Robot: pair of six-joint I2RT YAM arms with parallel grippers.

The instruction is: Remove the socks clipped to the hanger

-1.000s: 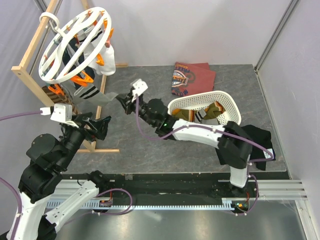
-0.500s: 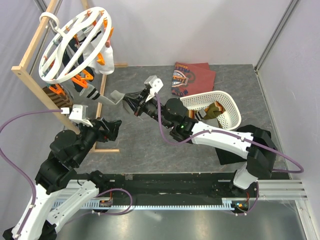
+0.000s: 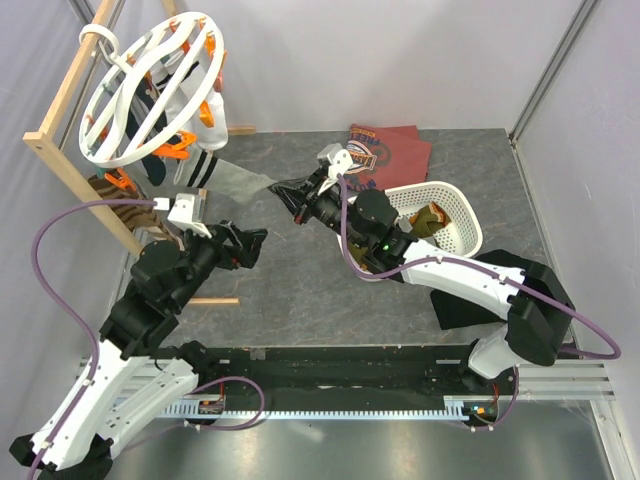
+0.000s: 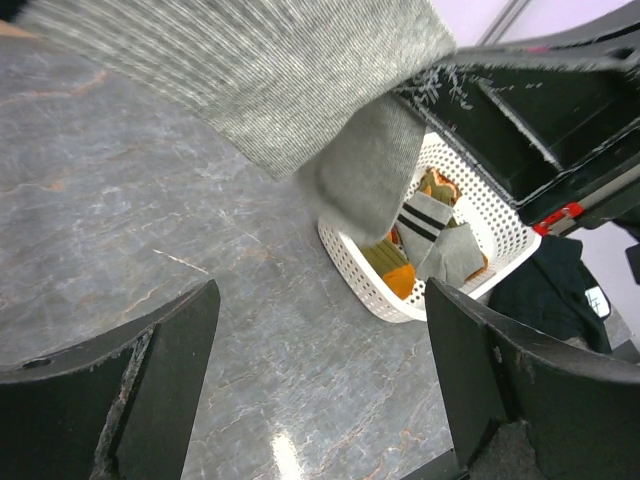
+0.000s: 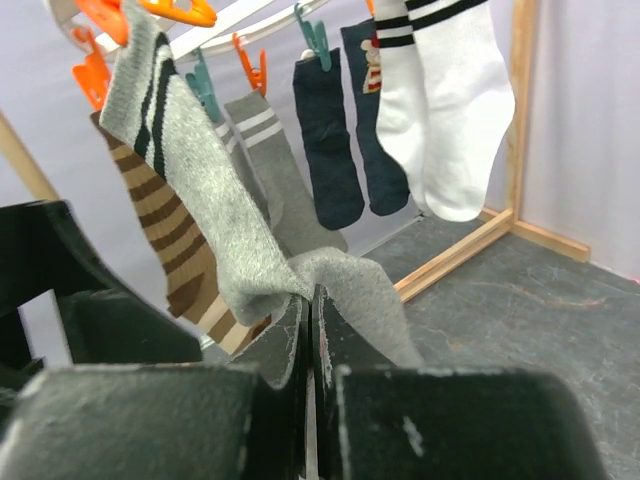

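The round white hanger (image 3: 125, 100) with orange clips hangs from the wooden rack at the upper left. Several socks hang from it: white (image 5: 450, 110), dark navy (image 5: 325, 140), grey striped and brown striped (image 5: 175, 250). My right gripper (image 3: 290, 193) is shut on the toe of a grey sock (image 5: 200, 190) with dark stripes, still clipped by an orange clip (image 5: 175, 10) and stretched out from the hanger (image 3: 235, 180). My left gripper (image 3: 255, 240) is open and empty, high over the table beneath that sock (image 4: 290, 90).
The wooden rack frame (image 3: 65, 170) stands at the left. A white mesh basket (image 3: 460, 215) holding several socks (image 4: 430, 240) sits right of centre. A folded maroon shirt (image 3: 385, 150) lies at the back. A black cloth (image 3: 515, 290) lies at the right.
My right gripper has pulled the grey sock rightward and back, stretching it from its clip. My left arm has swung right and down, toward the middle.
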